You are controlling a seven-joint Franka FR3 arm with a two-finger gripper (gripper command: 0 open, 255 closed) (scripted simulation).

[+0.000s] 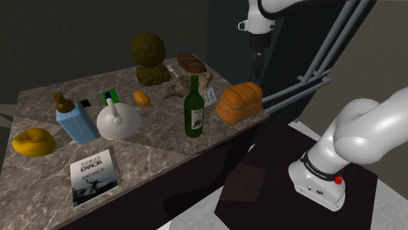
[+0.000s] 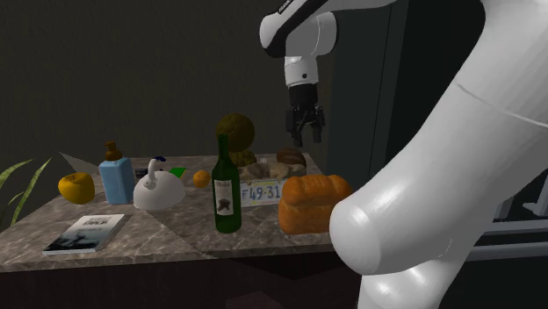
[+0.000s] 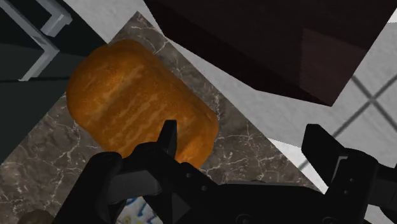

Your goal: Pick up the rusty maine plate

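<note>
Dim, even light, dark walls (image 1: 78, 39), brightest on the white arm (image 1: 366, 137).

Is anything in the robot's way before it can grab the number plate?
Mostly the orange-brown bread loaf: it lies right below the open black gripper, beside the white licence plate with blue characters. Above the plate, nothing visible blocks.

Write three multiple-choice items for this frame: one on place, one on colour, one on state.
1. The licence plate stands: A) on a chair B) beside the bread loaf C) on a shelf.
2. The kettle is: A) white B) red C) black.
3. The fingers are: A) shut on the plate B) shut on nothing C) open.
B: it stands right by the loaf. A: its body is white. C: they stand apart in the wrist view, clasping nothing.
</note>
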